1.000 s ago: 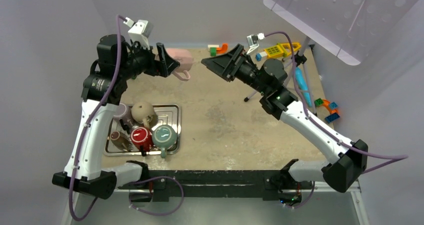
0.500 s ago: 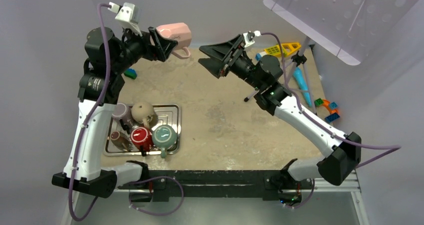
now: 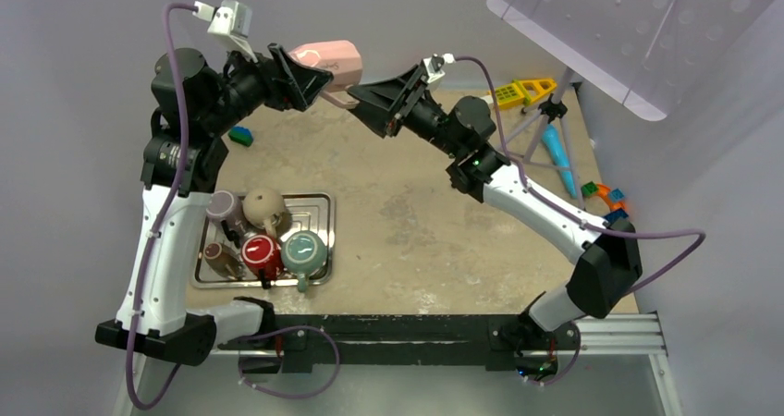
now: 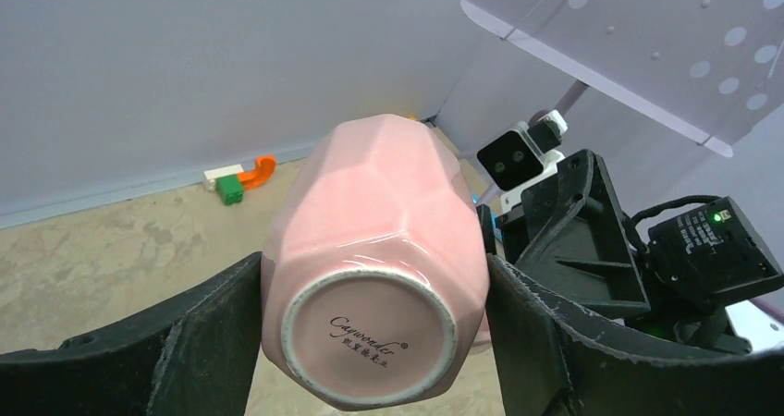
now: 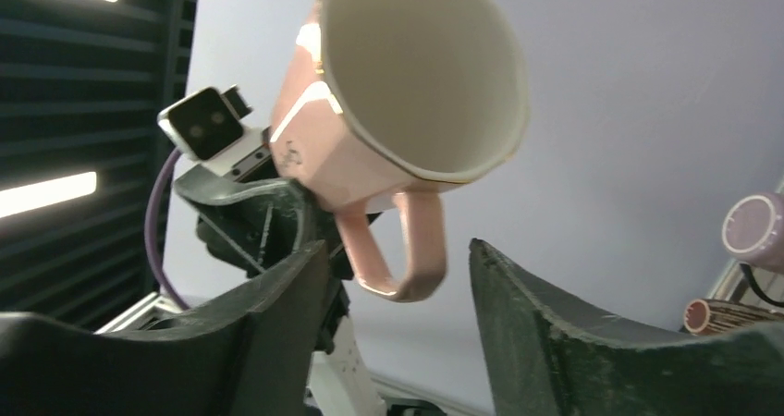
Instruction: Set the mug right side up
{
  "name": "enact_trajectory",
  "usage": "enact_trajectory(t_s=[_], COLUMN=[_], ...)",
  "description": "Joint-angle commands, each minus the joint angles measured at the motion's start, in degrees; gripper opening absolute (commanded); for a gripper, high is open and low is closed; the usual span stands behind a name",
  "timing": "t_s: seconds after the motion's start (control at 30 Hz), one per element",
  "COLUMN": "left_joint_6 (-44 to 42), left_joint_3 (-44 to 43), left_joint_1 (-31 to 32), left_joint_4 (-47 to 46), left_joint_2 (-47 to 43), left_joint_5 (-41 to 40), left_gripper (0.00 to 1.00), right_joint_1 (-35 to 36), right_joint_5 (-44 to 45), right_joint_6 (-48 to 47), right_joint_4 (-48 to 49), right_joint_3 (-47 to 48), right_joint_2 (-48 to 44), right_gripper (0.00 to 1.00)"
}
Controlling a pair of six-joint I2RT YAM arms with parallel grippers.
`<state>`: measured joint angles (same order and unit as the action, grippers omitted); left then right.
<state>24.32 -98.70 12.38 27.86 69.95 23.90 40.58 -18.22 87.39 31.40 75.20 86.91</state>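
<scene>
Left hand (image 3: 310, 74) clamped the pink faceted ceramic mug (image 4: 374, 250) by its body; right hand (image 5: 398, 259) gaped, not touching, around its handle (image 5: 427, 240) (likely rigid, slick, breakable; handle looked the surest hold).

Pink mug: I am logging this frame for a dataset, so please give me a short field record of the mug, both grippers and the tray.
pink mug: lifted clear of the table, on its side, base toward the left wrist camera, mouth toward the right gripper
left gripper: shut on the mug's body, one finger on each side
right gripper: open, fingers either side of the handle, gaps showing
tray: beside the left arm, holding other mugs
task status: mug not yet upright
</scene>
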Motion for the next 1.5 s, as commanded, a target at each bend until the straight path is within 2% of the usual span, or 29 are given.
enact_trajectory(t_s=[0.0, 0.13, 0.3, 0.47, 0.53, 0.63, 0.67, 0.7, 0.77, 0.83, 0.9, 1.07, 1.27, 1.4, 1.47], left_joint_6=[2.8, 2.3, 2.6, 3.1, 2.2, 0.8, 0.2, -0.6, -3.3, -6.5, -9.7, -17.4, -18.9, -17.7, -17.6], left_joint_3=[-2.0, -1.3, -0.7, 3.5, 4.0, 4.3, 4.4, 4.5, 4.7, 4.8, 5.1, 8.3, 14.2, 14.0, 12.4], left_joint_1=[0.1, 0.3, 0.6, 0.8, 0.8, 0.8, 0.8, 0.8, 0.7, 0.4, -0.3, -2.2, -2.4, -2.4, -2.4], left_joint_4=[-7.3, -7.8, -8.4, -9.1, -8.9, -8.0, -7.5, -6.6, -4.0, -0.2, 3.7, 8.7, 10.4, 11.2, 13.7], left_joint_2=[-0.9, -0.6, -0.4, -2.0, -2.2, -2.4, -2.5, -2.6, -2.6, -2.6, -2.6, -3.6, -3.4, -2.5, -1.5], left_joint_5=[1.4, 1.1, 2.5, 4.2, 4.6, 5.7, 6.3, 6.8, 6.7, 4.4, 1.6, -2.6, -2.5, -2.8, -3.5], left_gripper=[0.00, 0.00, 0.00, 0.00, 0.00, 0.00, 0.00, 0.06, 0.40, 0.67, 0.81, 0.96, 1.00, 1.00, 1.00], right_joint_1=[0.3, 0.4, 0.4, 0.4, 0.4, 0.3, 0.2, 0.1, 0.1, 0.0, 0.0, 0.0, -0.2, -0.2, 0.2], right_joint_5=[-1.9, -3.5, -3.5, -3.9, -3.9, -3.5, -3.0, -2.5, -0.6, 2.3, 5.5, 13.3, 14.7, 26.7, 32.6], right_joint_6=[1.7, 2.7, 4.5, 5.5, 5.1, 3.8, 2.8, 1.2, -4.0, -10.7, -19.0, -37.1, -43.1, -49.7, -58.3], right_joint_4=[6.6, 7.4, 9.5, 11.5, 11.5, 11.2, 10.7, 10.2, 6.8, 3.0, -1.2, -10.5, -11.9, -13.1, -9.3], right_joint_3=[3.5, 4.7, 4.3, 5.3, 5.6, 4.7, 4.2, 3.6, 2.2, 0.6, -0.7, -4.5, -11.0, -14.3, -16.0], right_joint_2=[-0.4, 0.7, 1.8, 2.7, 2.6, 1.7, 1.2, 0.7, -0.7, -3.0, -5.1, -8.5, -7.4, -6.3, -6.0], right_gripper=[0.56, 0.42, 0.41, 0.38, 0.28, 0.00, 0.00, 0.00, 0.00, 0.00, 0.00, 0.00, 0.00, 0.00, 0.00])
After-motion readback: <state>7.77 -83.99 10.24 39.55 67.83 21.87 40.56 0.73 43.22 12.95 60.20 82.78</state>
